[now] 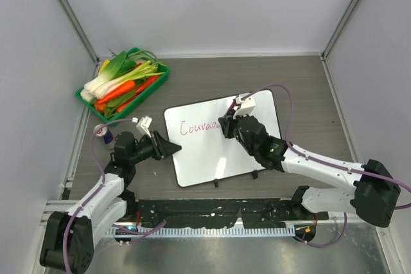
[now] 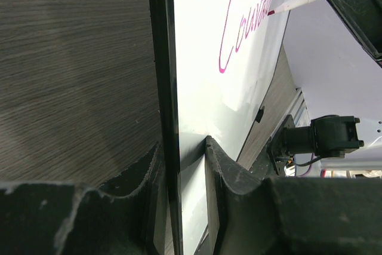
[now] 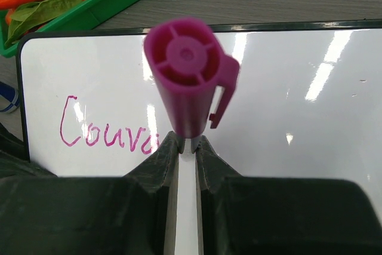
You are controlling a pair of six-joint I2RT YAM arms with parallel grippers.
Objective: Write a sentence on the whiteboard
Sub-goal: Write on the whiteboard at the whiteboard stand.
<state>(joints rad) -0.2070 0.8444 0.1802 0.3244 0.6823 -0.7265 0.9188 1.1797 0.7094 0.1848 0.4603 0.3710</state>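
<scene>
Grey wood-grain worktop [image 1: 308, 94], walled by pale panels on three sides.

1. Whiteboard [image 1: 205, 158]: stands at a slant at the centre of the frame. Its long axis runs left to right, with the right end tipped slightly toward the top of the frame. It has a thin black frame and rounded corners. Two small black clips [image 1: 216, 184] sit on the lower long edge.
2. Tray [image 1: 157, 85]: green, upper left, set at a diagonal and well apart from the board. It holds vegetables [image 1: 119, 85]: orange carrots and white-stemmed greens.
3. Left pincer [image 1: 168, 148]: sits at the board's left short edge, gripping it between its fingers. The wrist view shows one finger above and one below the black frame.
4. Right pincer [image 1: 230, 126]: stands over the board's upper middle, pinching the marker [image 3: 188, 70].
5. Marker: magenta cap end faces the wrist camera, with the barrel standing steeply. In the left wrist view the white barrel slants down to a magenta tip that touches the board at the last letter.
6. Sentence [image 1: 199, 127]: magenta cursive, one line running left to right parallel to the long axis in the board's upper left. It reads roughly "Coura", and the right half of the board is blank.
7. Can [image 1: 106, 134]: small, blue and red, near the left edge and partly hidden by the left arm.
</scene>
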